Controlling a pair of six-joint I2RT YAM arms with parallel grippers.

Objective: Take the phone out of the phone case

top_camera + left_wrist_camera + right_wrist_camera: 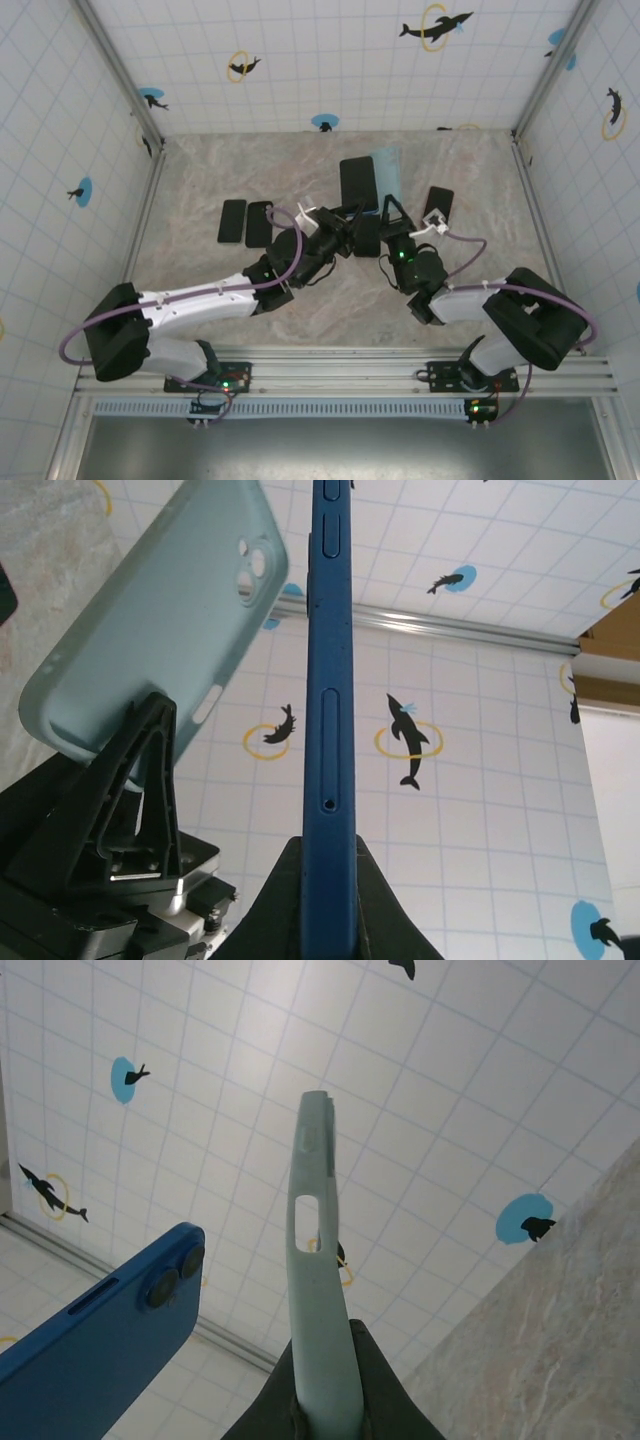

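Note:
The blue phone (330, 680) stands edge-on between the fingers of my left gripper (330, 845), which is shut on its lower end. From above, the phone (358, 185) shows its dark screen, with the left gripper (345, 222) just below it. The light blue phone case (320, 1290) is empty and apart from the phone, and my right gripper (328, 1330) is shut on its edge. In the top view the case (390, 168) sits just right of the phone, above the right gripper (393, 224). The left wrist view shows the case (160, 620) tilted at the left.
Two dark phones (232, 221) (259, 224) lie flat on the marble table to the left of the grippers, and another (438, 204) lies to the right. Tiled walls with dolphin stickers enclose the table (176, 250) on three sides.

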